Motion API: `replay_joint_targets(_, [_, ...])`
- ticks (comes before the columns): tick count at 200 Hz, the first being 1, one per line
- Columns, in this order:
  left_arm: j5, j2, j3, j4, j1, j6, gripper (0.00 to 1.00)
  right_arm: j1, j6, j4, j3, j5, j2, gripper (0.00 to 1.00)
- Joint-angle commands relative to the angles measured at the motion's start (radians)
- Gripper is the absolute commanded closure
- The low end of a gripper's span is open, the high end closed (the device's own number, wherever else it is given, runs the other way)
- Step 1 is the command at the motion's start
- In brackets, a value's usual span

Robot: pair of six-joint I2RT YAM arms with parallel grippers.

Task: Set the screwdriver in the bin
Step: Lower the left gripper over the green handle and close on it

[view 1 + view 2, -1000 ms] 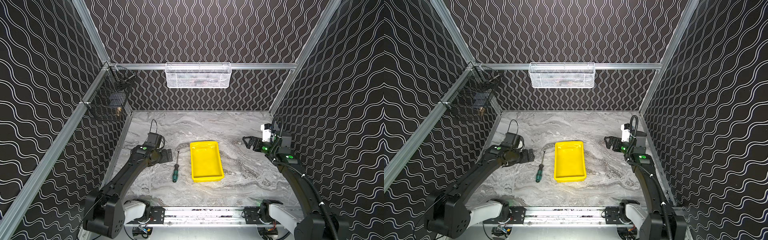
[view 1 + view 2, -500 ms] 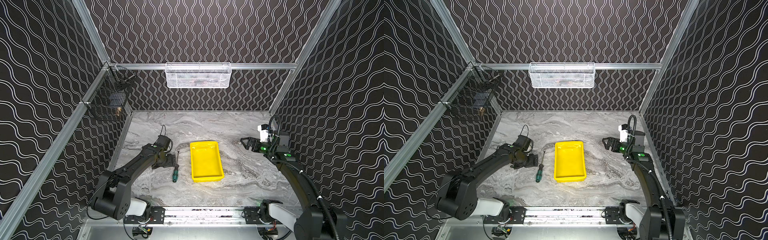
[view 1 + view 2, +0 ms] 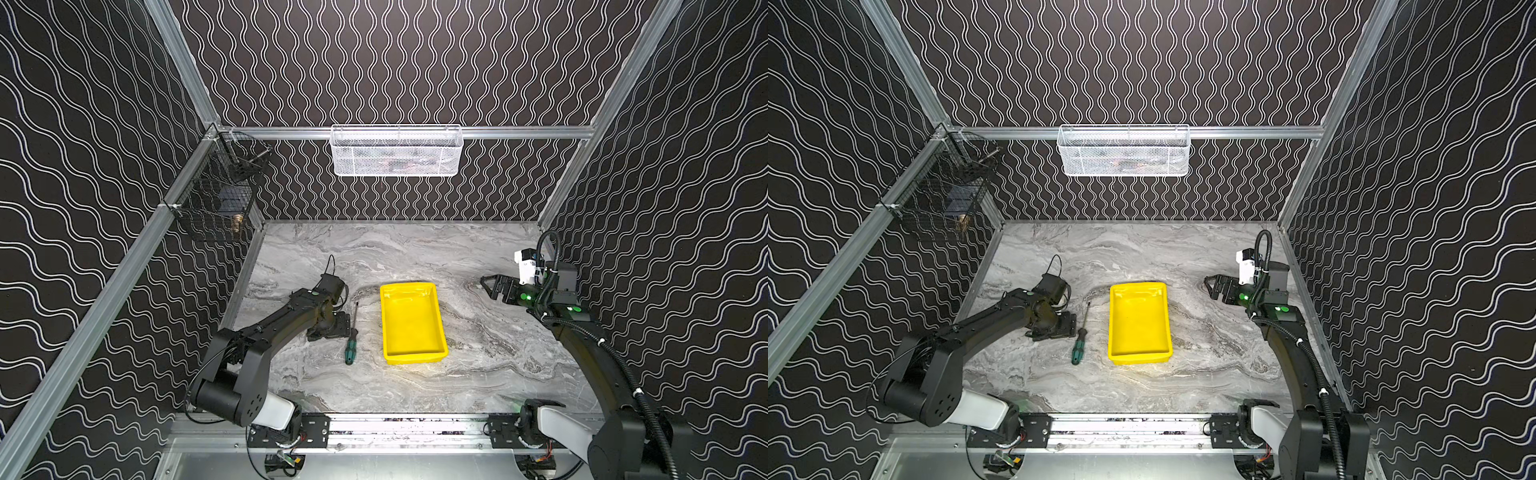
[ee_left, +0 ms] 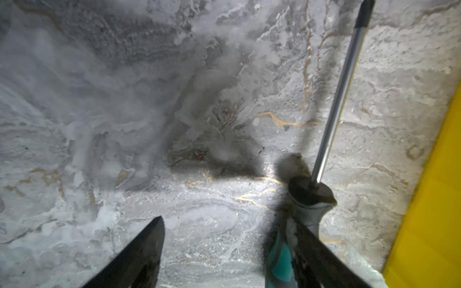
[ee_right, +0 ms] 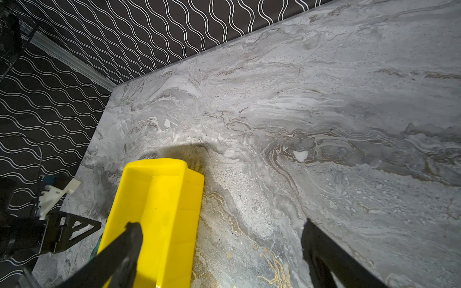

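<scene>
screwdriver (image 3: 350, 349) lies flat on the grey marbled tabletop (image 3: 415, 257), just left of the bin (image 3: 411, 324), not touching it. Shiny thin shaft, green/black handle. left gripper (image 4: 224, 224): jaws apart, one finger against the handle, no grip. right gripper (image 5: 222, 224): spread, empty, well right of the glossy yellow bin.

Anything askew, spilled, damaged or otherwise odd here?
Nothing stands out. The screwdriver lies flat on the table beside the bin, which sits upright and empty. No spill or damage visible.

One screwdriver (image 3: 350, 351), one bin (image 3: 411, 320), one white basket (image 3: 397, 151), one black cage (image 3: 216, 199), two arms (image 3: 274, 330) (image 3: 590, 353).
</scene>
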Motion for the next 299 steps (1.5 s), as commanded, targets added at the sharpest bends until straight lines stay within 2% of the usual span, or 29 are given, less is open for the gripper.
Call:
replay_joint_targets(1, [0.016, -0.002, -0.001, 0.002, -0.008, -0.01, 0.25, 0.0, -0.012, 0.016, -0.002, -0.013, -0.003, 0.01])
replay_joint_targets(57, [0.047, -0.07, 0.041, -0.051, -0.043, -0.04, 0.24, 0.0, -0.012, 0.017, -0.002, -0.016, 0.0, 0.01])
replay_joint_targets(103, [0.044, -0.05, 0.047, -0.087, -0.116, -0.048, 0.25, 0.0, -0.012, 0.015, -0.004, -0.016, -0.007, 0.01])
replay_joint_targets(156, [0.043, -0.024, -0.024, -0.04, -0.158, -0.079, 0.32, 0.0, -0.012, 0.016, -0.007, -0.017, -0.009, 0.0])
replay_joint_targets(233, [0.034, 0.076, -0.022, 0.008, -0.192, -0.07, 0.36, 0.0, -0.011, 0.018, -0.007, -0.02, -0.009, 0.01])
replay_joint_targets(299, [0.028, 0.105, -0.029, 0.046, -0.196, -0.071, 0.51, 0.0, -0.012, 0.021, -0.007, -0.028, -0.001, 0.01])
